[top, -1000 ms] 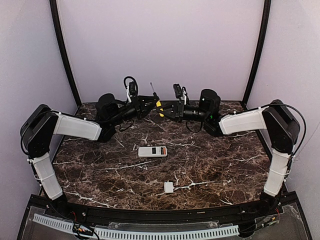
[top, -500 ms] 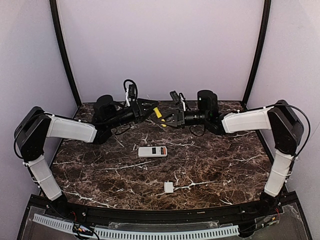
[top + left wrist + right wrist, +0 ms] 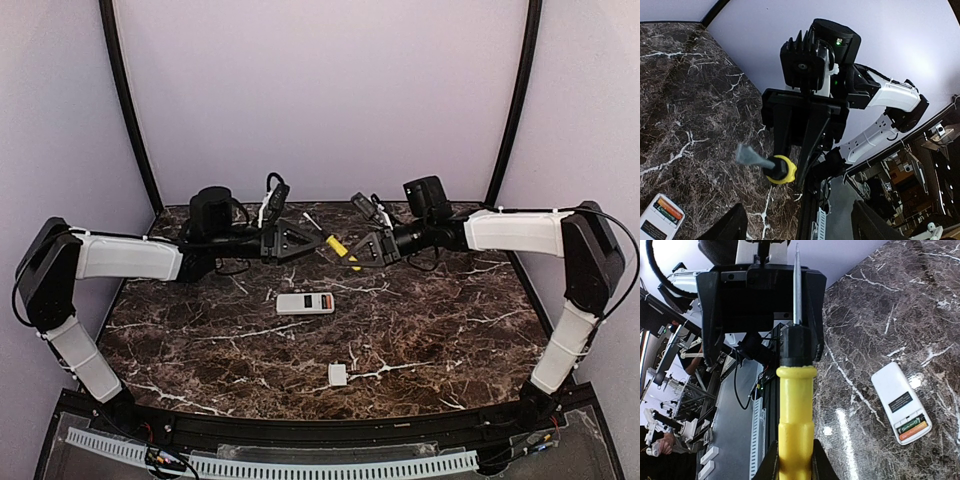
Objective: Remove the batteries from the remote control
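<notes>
The white remote control (image 3: 305,303) lies face down mid-table, its compartment uncovered. Inside it sit the batteries (image 3: 913,426), one orange-red and one greenish; they also show in the left wrist view on the remote control (image 3: 651,225) as the batteries (image 3: 667,210). My right gripper (image 3: 358,250) hovers above the table behind the remote, shut on the yellow handle of a screwdriver (image 3: 796,410). The shaft points at my left gripper (image 3: 306,243). That gripper (image 3: 797,227) is open, facing the screwdriver (image 3: 781,169), with nothing between its fingers.
A small white square cover piece (image 3: 338,374) lies near the front of the dark marble table (image 3: 450,330). Lilac walls close in the back and sides, with black corner posts (image 3: 125,100).
My left gripper has opened and let go of the screwdriver's shaft. The right gripper has drawn back to the right, both arms have sunk lower, and the screwdriver has tilted from upright to nearly level in the right gripper.
</notes>
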`<state>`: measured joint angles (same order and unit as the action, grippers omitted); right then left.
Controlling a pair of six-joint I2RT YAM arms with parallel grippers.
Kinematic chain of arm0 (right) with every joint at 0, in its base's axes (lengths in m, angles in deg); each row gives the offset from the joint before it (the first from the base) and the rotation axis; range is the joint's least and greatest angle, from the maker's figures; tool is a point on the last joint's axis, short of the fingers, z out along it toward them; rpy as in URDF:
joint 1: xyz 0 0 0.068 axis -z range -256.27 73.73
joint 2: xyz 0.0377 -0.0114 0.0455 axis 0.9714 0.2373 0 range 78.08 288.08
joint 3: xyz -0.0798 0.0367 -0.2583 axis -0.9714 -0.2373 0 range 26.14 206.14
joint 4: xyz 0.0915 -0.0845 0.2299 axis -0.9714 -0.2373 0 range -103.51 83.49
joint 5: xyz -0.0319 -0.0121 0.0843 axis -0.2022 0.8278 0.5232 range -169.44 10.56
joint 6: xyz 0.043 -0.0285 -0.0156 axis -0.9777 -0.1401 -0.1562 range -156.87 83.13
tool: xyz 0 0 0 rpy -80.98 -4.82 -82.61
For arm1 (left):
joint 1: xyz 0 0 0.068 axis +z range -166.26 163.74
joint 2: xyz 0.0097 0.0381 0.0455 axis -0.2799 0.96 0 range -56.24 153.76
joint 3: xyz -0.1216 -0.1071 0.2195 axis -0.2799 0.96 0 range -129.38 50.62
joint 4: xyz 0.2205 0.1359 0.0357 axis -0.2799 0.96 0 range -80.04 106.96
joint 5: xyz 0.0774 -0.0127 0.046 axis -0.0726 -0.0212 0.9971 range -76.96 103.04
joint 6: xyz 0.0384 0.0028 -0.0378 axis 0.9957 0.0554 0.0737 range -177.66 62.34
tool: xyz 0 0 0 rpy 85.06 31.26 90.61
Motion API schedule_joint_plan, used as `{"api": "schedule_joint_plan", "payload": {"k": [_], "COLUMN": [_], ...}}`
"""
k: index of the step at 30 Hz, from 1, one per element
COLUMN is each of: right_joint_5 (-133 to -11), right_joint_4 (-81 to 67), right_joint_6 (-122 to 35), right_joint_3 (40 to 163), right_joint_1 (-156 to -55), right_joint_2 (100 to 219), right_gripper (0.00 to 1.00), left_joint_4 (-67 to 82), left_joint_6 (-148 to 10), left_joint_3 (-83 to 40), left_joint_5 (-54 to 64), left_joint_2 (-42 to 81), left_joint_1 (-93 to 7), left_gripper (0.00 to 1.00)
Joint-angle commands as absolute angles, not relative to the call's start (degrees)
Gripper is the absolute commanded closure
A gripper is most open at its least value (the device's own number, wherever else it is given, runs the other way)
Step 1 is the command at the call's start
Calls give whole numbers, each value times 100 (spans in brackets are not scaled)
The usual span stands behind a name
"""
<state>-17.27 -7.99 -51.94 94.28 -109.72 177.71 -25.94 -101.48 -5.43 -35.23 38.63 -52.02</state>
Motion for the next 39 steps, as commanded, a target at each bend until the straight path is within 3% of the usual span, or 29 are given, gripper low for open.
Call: {"api": "schedule_joint_plan", "payload": {"k": [1,21,39], "right_joint_5": [-1083,-1052,-1354], "right_joint_4": [-1697,-3911,-4228], "right_joint_6": [-4260,-2604,-2486], "right_joint_3": [9686,10522,10901], "right_joint_1": [-10928,-11037,-11187], "right_joint_2": [17568,17836,18152], "right_gripper": [100,100,100], "left_joint_4": [-1462,-1,440], "left_joint_6": [-9429,-8633,-8432], "left_joint_3": [-889,-1819,-2424], "left_joint_5": [-4209,-4983,-4957], "left_joint_2": [3473,4008,4549], "left_joint_1": [-5122,-4980,-5247], "left_gripper": [29,43,59]}}
